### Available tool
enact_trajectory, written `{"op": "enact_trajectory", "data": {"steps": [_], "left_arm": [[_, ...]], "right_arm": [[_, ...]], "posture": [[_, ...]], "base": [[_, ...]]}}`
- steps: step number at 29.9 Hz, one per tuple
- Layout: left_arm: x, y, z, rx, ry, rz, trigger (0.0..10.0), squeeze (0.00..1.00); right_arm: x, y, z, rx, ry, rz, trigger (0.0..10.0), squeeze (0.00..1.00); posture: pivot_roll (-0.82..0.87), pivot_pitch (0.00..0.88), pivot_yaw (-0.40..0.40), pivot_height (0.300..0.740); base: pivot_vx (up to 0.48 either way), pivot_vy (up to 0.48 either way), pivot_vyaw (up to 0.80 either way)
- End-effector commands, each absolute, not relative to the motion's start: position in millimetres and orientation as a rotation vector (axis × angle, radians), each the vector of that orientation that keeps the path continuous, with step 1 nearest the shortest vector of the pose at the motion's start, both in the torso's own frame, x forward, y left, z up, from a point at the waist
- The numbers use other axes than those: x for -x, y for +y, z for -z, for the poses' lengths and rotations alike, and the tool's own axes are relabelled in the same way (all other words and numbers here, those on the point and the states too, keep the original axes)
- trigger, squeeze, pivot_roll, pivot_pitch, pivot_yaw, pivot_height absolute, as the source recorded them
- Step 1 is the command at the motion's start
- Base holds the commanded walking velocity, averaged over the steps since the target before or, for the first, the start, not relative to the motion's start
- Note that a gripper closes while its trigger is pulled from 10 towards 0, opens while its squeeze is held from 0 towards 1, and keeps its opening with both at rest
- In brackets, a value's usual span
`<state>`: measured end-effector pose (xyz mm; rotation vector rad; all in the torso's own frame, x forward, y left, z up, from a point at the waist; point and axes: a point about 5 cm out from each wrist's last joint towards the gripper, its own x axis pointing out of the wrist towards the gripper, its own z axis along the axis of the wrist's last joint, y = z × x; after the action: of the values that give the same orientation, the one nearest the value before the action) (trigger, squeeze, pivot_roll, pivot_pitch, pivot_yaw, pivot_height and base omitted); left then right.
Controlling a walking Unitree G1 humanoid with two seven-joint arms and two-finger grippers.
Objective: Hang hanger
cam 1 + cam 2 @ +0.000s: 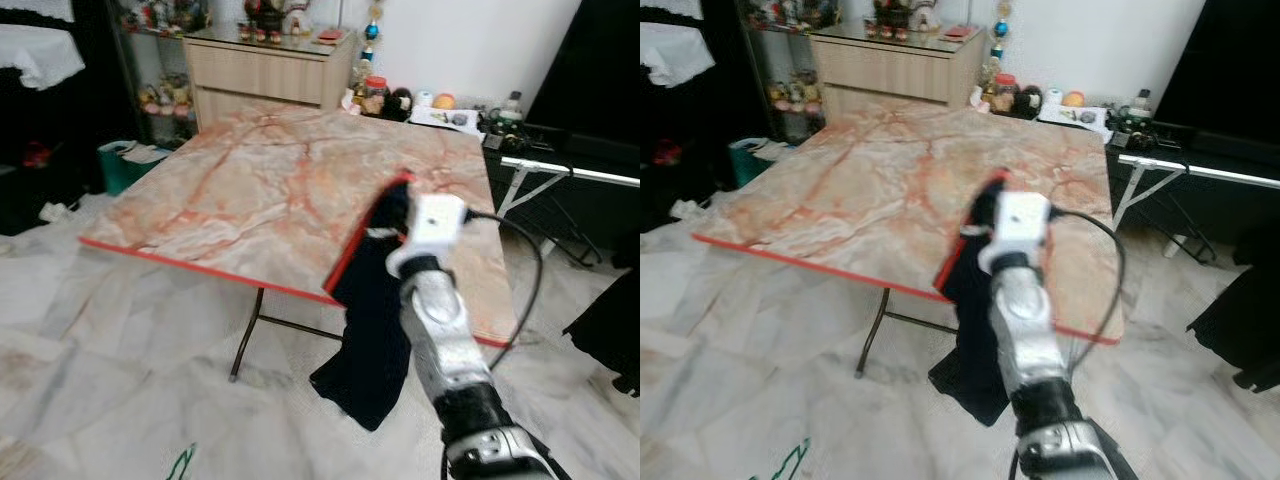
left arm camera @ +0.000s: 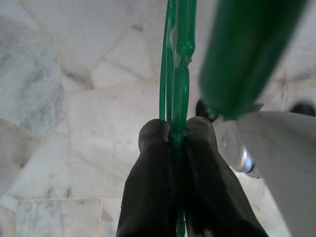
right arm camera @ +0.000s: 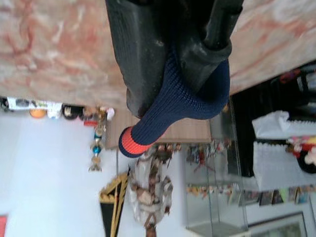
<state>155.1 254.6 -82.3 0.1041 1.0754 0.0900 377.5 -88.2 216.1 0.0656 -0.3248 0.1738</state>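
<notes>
Left gripper (image 2: 170, 136): I have its two black fingers pinched tight on the green hanger (image 2: 177, 74); the wire runs straight out between the fingertips and on past them, along the line of the fingers.
Hanger's place: low on my left side, over the pale marble floor (image 2: 59, 98); a green tip of it pokes into the head view at the bottom edge (image 1: 182, 462).
Right gripper (image 3: 173, 74): clamped on a fold of the navy garment (image 1: 370, 330); the ribbed knit wraps around the fingers, and a cuff with an orange-red tip (image 3: 129, 142) sticks out beyond them.
Garment's place: raised at the near edge of the marble-pattern table (image 1: 250, 190), most of it hanging below the tabletop towards the floor.
Key relation: I judge the hanger lies down and to the left of the garment, well apart from it, with the left arm the nearer one.
Rail or hook: I cannot pick one out from here.
</notes>
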Motion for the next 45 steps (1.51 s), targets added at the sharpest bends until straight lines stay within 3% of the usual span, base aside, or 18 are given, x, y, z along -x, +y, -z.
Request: {"op": "enact_trajectory", "data": {"steps": [1, 11, 25, 34, 39, 45], "left_arm": [[-151.2, 249.5, 85.5, -0.090, 1.095, -0.082, 10.0, 0.00], [-150.6, 249.7, 85.8, -0.092, 1.098, -0.083, 10.0, 0.00], [-151.3, 248.8, 85.7, -0.093, 1.095, -0.082, 10.0, 0.00], [-151.1, 250.0, 85.5, -0.095, 1.096, -0.089, 10.0, 0.00], [-150.9, 251.1, 85.3, -0.101, 1.098, -0.093, 10.0, 0.00], [-150.8, 251.2, 85.3, -0.106, 1.101, -0.087, 10.0, 0.00]], "right_arm": [[-380.2, -102.8, -214.9, -0.075, -0.329, -0.125, 10.0, 0.00], [-383.9, -110.6, -215.9, -0.075, -0.340, -0.094, 10.0, 0.00], [-411.8, -128.5, -303.1, -0.073, -0.491, -0.057, 10.0, 0.00], [-415.3, -135.3, -351.5, -0.040, -0.556, -0.041, 10.0, 0.00], [-418.0, -129.9, -350.8, -0.087, -0.511, -0.081, 10.0, 0.00], [-424.3, -115.1, -282.0, 0.008, -0.252, -0.139, 10.0, 0.00]], "posture": [[0.12, 0.000, -0.029, 0.740], [0.13, 0.000, -0.028, 0.740], [0.15, 0.000, -0.033, 0.740], [0.15, 0.000, -0.029, 0.740], [0.15, 0.000, -0.025, 0.740], [0.15, 0.000, -0.023, 0.740]], "base": [[0.326, 0.000, 0.00], [0.326, 0.000, 0.00], [0.325, 0.000, 0.00], [0.326, 0.000, 0.00], [0.325, 0.000, 0.00], [0.000, 0.000, 0.00]]}}
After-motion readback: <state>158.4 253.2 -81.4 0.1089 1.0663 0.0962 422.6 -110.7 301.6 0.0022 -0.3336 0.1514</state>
